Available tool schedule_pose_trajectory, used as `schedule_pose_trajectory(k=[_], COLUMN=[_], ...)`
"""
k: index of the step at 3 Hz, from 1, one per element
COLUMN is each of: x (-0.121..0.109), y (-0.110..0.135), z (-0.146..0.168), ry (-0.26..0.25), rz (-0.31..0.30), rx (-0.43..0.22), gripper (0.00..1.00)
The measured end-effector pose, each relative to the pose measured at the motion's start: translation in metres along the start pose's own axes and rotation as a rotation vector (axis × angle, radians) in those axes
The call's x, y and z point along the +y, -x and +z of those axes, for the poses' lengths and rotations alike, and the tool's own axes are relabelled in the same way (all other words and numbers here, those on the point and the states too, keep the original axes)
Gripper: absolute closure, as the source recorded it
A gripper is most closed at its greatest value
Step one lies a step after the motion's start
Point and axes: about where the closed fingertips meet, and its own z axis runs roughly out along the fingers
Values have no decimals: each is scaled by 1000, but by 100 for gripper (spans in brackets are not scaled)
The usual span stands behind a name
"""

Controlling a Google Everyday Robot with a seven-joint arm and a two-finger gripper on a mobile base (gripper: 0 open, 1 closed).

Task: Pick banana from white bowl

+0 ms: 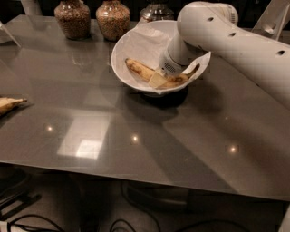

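Observation:
The white bowl [131,50] stands at the back middle of the grey table, lined with crumpled white paper. The spotted yellow banana [141,69] lies across its inside, its dark stem at the right rim. My gripper [158,78] reaches down into the bowl from the right and sits on the banana's middle. The white arm hides little of the gripper.
Two glass jars of brown grains [72,18] stand at the back left, a third jar [156,10] behind the bowl. A paler banana [10,104] with a dark tip lies at the table's left edge. The table's front edge [136,172] runs across below; cables lie on the floor.

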Motion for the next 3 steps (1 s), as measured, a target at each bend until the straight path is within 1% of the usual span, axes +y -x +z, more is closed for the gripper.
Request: schedule_pose_trajectory(k=[1,2,3], x=[-2,-6,-2], y=[10,23,27], z=[-19,-48,-81], ry=[-3,-9,-2], rz=[-37,-80,-120], rx=[11,15,-1], gripper=[96,100,100])
